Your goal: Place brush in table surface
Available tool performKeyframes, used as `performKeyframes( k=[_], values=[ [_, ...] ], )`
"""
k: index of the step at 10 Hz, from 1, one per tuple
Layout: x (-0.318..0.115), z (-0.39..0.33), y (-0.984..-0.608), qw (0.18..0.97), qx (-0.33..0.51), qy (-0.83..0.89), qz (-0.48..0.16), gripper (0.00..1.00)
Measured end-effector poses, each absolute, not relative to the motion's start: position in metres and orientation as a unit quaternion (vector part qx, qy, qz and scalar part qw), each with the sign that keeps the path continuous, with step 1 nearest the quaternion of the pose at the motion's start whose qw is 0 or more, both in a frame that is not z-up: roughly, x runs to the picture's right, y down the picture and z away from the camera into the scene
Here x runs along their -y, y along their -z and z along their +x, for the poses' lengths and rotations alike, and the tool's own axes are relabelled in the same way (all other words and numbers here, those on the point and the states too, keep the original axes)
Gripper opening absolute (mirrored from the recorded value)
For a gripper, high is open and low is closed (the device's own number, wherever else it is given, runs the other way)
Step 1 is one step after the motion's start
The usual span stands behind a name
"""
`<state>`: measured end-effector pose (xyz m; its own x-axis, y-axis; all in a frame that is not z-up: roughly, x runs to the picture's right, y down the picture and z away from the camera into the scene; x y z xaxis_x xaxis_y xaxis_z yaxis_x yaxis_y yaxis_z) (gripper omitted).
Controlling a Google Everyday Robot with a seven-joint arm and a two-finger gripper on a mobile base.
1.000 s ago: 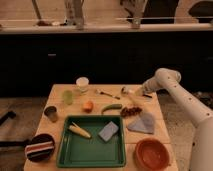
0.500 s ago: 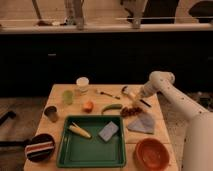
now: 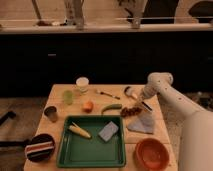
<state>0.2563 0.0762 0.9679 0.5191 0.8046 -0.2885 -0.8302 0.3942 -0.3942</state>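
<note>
The brush [image 3: 131,92] lies at the back right of the table surface [image 3: 60,125], its round whitish head towards the back and its thin dark handle running forward and to the right. My gripper [image 3: 142,100] hangs from the white arm [image 3: 161,81] right over the brush handle, low over the wood. Whether it is touching or holding the handle is hidden by the wrist. The light tan plank tabletop carries everything else.
A green tray [image 3: 75,152] at the front holds a corn cob [image 3: 80,131] and a grey-blue sponge [image 3: 108,131]. Near the gripper are a brownish clump [image 3: 131,111], a grey cloth [image 3: 141,124], a green chilli [image 3: 111,107] and a thin yellowish-handled utensil [image 3: 107,94]. An orange bowl [image 3: 151,153] stands front right, with cups and an orange fruit [image 3: 88,105] at left.
The arm's elbow has shifted a little left and down, and the gripper has come slightly forward and lower along the brush. The brush's handle end has swung forward too; nothing else on the table has moved.
</note>
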Motion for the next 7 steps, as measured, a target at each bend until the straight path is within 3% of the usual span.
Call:
performKeyframes(
  k=[4,5,7],
  values=[
    [-0.064,0.256,-0.965,0.835,-0.010,-0.489,-0.252,0.01],
    [-0.063,0.256,-0.964,0.835,-0.010,-0.489,-0.252,0.05],
    [-0.063,0.255,-0.965,0.835,-0.010,-0.488,-0.252,0.26]
  ],
)
